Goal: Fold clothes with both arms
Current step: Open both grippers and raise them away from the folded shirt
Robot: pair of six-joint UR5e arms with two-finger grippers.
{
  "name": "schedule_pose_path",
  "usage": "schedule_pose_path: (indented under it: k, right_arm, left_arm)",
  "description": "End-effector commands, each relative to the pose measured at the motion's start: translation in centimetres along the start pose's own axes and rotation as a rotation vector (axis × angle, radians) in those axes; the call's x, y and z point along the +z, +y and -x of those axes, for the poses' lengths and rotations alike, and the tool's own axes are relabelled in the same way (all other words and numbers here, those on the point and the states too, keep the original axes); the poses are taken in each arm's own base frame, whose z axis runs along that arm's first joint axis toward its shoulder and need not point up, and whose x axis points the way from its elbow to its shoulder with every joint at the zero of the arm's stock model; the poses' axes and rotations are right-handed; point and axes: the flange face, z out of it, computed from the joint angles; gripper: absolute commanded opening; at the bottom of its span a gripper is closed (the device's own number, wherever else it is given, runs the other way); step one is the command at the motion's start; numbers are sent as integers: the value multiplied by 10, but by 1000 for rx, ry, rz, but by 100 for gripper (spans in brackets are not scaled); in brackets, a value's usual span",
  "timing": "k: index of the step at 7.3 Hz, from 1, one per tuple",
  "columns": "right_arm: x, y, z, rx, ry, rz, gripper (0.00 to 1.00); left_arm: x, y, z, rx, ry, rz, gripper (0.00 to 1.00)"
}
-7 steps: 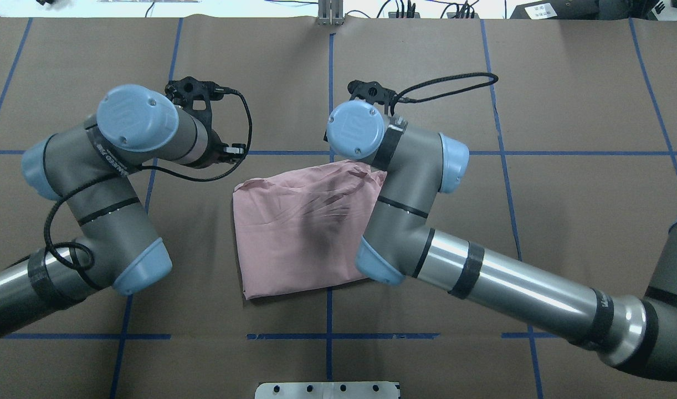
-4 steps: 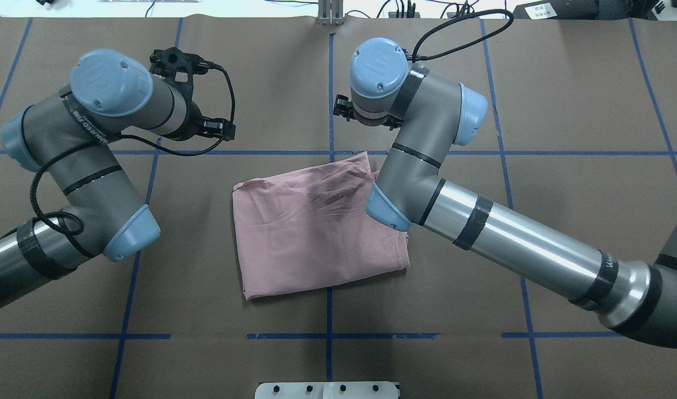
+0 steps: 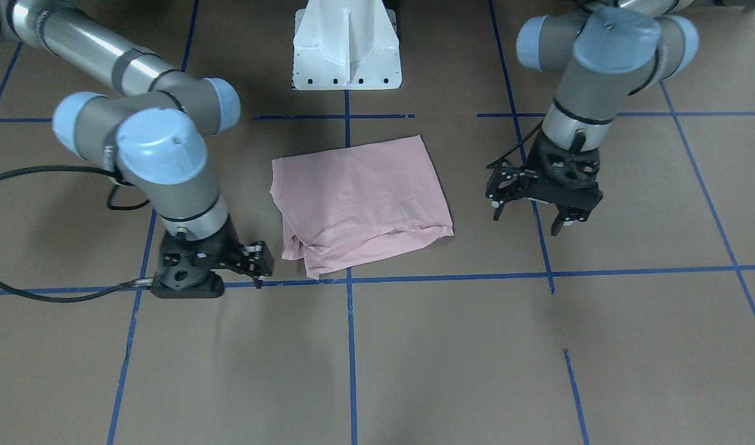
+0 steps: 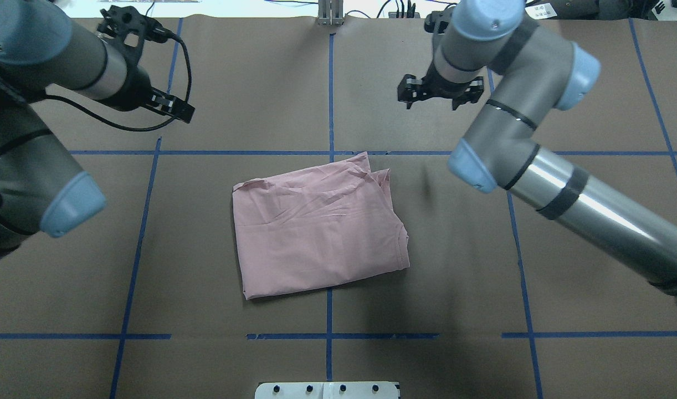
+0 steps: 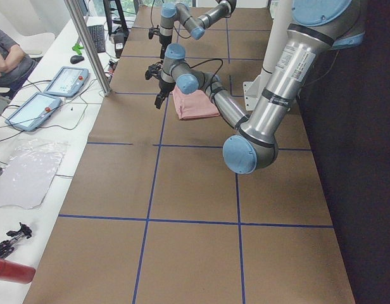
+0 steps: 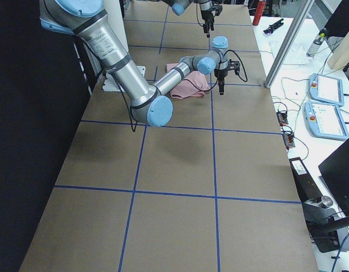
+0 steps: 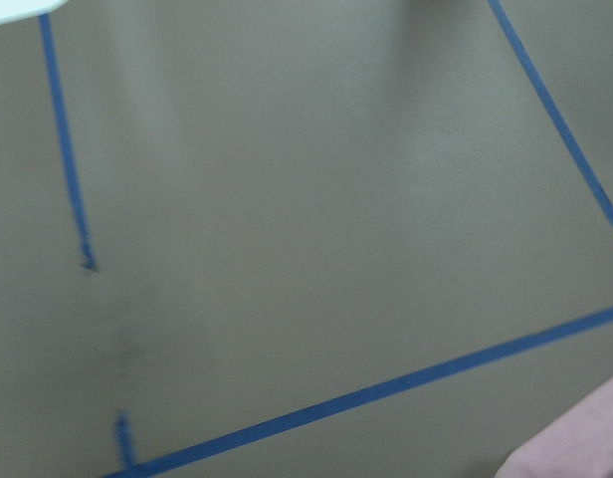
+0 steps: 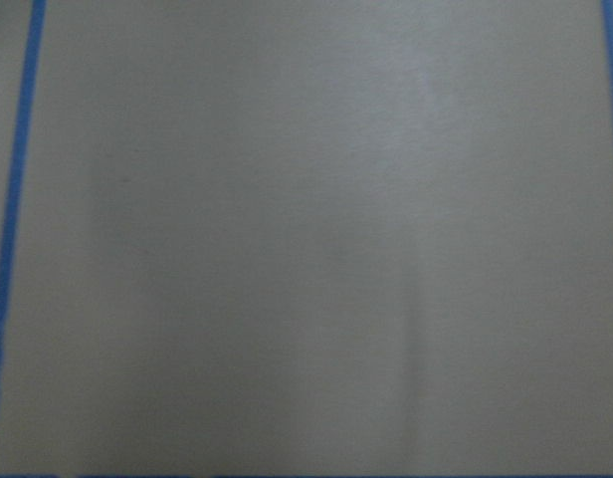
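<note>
**Folded pink shirt lying free, both grippers open and off the cloth**

From the front camera, the shirt is lying on the brown table, folded into a rough rectangle with its plain side up. Its layers are bunching unevenly along the edge nearest this camera. The left gripper is hanging to one side of the shirt, well clear of it, with its two fingers spread and nothing between them. The right gripper is showing at the shirt's other side, seen side-on and not touching the cloth.

From overhead, both grippers are sitting beyond the shirt's far edge. The left gripper is lying out past the far left corner. The right gripper is lying past the far right corner, its fingers standing wide apart and holding nothing.

In both side views the shirt is appearing as a small pink patch between the two arms.

The left wrist camera is catching one pink corner of the shirt beside blue tape lines. The right wrist camera is showing only blurred table and tape
</note>
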Motion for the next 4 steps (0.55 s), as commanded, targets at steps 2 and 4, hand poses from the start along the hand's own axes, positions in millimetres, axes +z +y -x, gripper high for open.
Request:
schedule_pose_path:
  k: [2, 4]
  right_arm:
    - [-95, -22, -257, -234, 79, 102, 100]
    - [-93, -1, -409, -298, 135, 170, 100]
  left_arm:
    - [-121, 19, 206, 257, -170, 82, 100]
    - [-150, 77, 336, 140, -159, 119, 100]
